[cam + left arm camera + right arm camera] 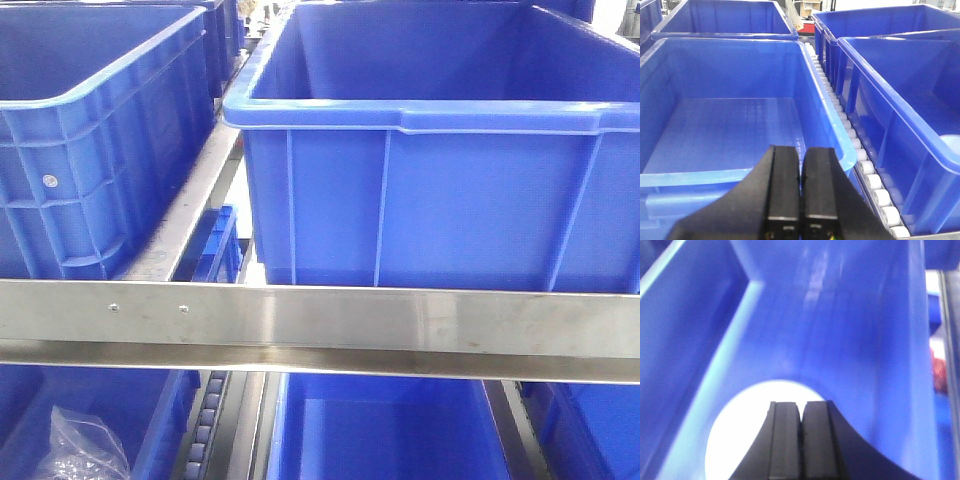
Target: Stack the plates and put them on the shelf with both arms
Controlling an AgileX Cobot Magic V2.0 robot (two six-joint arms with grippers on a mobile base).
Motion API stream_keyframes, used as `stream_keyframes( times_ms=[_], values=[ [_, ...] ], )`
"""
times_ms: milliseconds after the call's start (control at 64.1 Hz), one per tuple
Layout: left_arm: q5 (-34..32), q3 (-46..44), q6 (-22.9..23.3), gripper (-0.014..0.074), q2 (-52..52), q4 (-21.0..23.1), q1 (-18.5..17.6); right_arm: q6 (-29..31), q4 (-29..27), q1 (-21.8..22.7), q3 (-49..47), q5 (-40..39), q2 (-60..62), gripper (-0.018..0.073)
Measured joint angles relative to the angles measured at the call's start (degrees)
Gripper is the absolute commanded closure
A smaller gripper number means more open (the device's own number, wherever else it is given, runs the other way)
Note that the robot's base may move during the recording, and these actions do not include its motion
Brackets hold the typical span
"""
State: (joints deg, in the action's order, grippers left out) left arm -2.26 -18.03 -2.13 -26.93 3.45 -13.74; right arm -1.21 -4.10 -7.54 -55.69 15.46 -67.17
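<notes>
My right pincer [800,440], pressed together and empty, hangs over the round pale plate [735,430] inside the blue plastic crate [840,315]; I'd open it before descending. My left pincer [800,200] is likewise closed, holding nothing.

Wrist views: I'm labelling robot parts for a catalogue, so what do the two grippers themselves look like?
Both look alike. The left gripper has two flat, rectangular black fingers on a black body that flares outward toward the camera. The right gripper shows the same black blocky fingers and flared body. No cables or readable markings show.
</notes>
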Motion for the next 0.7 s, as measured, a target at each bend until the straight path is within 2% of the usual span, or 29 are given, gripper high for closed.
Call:
stream_keyframes(
  times_ms=[187,406,609,702],
  values=[
    [0.0,0.0,0.0,0.0514,0.0,0.0,0.0,0.0,0.09,0.0,10.16,-0.71,14.01,0.0511],
    [0.0,0.0,0.0,0.0514,0.0,0.0,0.0,0.0,0.11,0.23,17.26,-0.4,29.2,0.0511],
    [0.0,0.0,0.0,0.0514,0.0,0.0,0.0,0.0,0.21,0.35,19.62,9.53,38.61,0.0511],
    [0.0,0.0,0.0,0.0514,0.0,0.0,0.0,0.0,0.21,0.35,19.62,11.74,42.27,0.0511]
  ],
)
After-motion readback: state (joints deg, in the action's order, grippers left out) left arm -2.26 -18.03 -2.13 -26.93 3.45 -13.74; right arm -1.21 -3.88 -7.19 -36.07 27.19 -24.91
